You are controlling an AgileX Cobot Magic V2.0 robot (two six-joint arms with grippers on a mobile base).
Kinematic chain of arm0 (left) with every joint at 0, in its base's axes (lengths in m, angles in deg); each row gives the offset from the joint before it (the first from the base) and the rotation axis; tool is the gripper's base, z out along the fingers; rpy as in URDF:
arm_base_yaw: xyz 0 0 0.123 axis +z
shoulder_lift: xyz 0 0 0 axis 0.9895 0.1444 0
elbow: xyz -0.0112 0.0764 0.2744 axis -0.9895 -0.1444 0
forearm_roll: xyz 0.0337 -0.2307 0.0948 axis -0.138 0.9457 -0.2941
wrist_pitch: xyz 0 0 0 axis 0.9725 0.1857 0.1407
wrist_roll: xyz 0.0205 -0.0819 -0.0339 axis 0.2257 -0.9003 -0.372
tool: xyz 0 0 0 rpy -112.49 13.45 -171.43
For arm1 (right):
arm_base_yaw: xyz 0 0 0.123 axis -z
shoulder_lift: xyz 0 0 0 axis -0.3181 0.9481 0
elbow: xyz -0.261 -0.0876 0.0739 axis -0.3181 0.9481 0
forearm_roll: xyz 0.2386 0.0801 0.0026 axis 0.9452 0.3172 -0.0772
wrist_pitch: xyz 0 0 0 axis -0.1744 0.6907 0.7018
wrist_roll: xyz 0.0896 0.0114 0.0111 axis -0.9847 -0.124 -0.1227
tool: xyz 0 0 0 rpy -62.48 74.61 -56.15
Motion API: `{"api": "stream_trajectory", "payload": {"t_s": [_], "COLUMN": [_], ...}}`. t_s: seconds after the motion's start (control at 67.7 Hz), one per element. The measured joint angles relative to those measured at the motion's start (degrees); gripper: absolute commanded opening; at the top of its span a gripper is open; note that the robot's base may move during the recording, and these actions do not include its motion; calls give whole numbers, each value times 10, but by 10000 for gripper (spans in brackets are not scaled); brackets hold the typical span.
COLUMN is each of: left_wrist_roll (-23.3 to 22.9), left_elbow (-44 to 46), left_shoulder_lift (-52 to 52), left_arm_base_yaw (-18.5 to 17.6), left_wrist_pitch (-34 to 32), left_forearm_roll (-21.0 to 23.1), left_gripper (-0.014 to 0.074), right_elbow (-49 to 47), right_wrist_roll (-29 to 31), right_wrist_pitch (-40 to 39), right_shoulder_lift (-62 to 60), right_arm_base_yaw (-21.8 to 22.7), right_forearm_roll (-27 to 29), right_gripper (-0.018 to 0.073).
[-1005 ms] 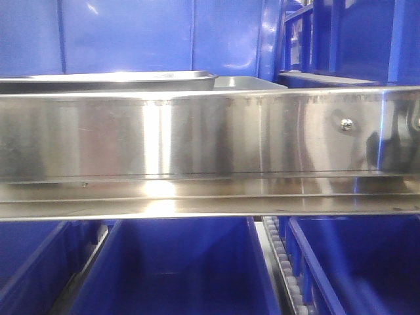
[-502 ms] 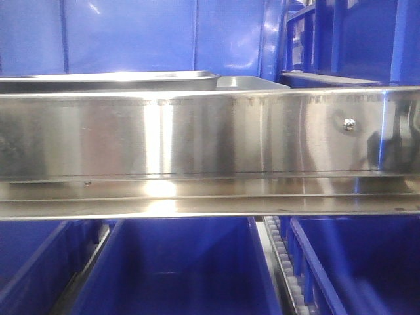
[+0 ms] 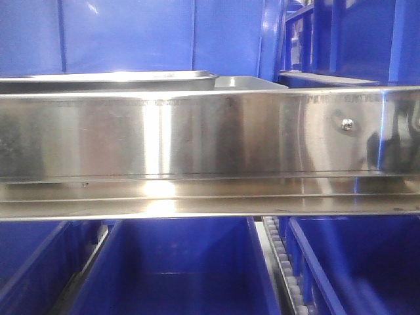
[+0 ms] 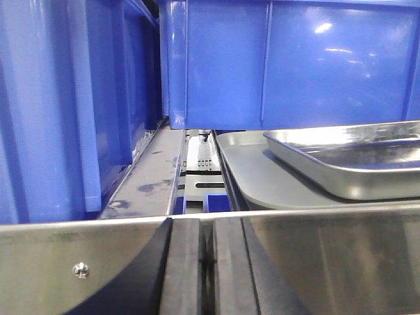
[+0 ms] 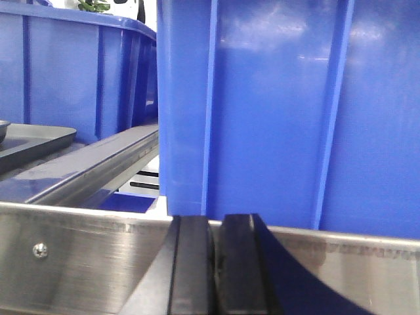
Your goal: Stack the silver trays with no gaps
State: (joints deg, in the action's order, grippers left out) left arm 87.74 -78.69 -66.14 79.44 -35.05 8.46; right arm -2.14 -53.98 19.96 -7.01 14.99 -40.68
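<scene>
Behind the brushed-steel shelf rail, toward 11 o'clock in the front view: silver tray, only its rolled rim visible above the rail's top edge. Just beside it toward 1 o'clock, a flatter grey tray. In the left wrist view, the silver tray at 3 o'clock, resting upon the grey tray, partly overlapping it; blue bins directly behind and at 9 o'clock. Left gripper at 6 o'clock, pressed shut with fingers touching, holding nothing, in front of the rail. Right gripper likewise at 6 o'clock, closed and empty, facing a blue bin; a grey tray corner at 9 o'clock.
</scene>
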Motion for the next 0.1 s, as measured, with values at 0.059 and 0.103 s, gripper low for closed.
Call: {"api": "stream_trajectory", "payload": {"t_s": [0.059,0.103], "left_wrist_roll": [0,0], "left_elbow": [0,0], "left_shoulder_lift": [0,0], "left_arm_base_yaw": [0,0], "left_wrist_pitch": [0,0], "left_forearm_roll": [0,0], "left_gripper": [4,4], "right_elbow": [0,0], "right_wrist_roll": [0,0], "right_wrist_pitch": [0,0], "right_shoulder_lift": [0,0], "right_arm_base_yaw": [0,0], "right_forearm_roll": [0,0], "right_gripper": [-15,-15]}}
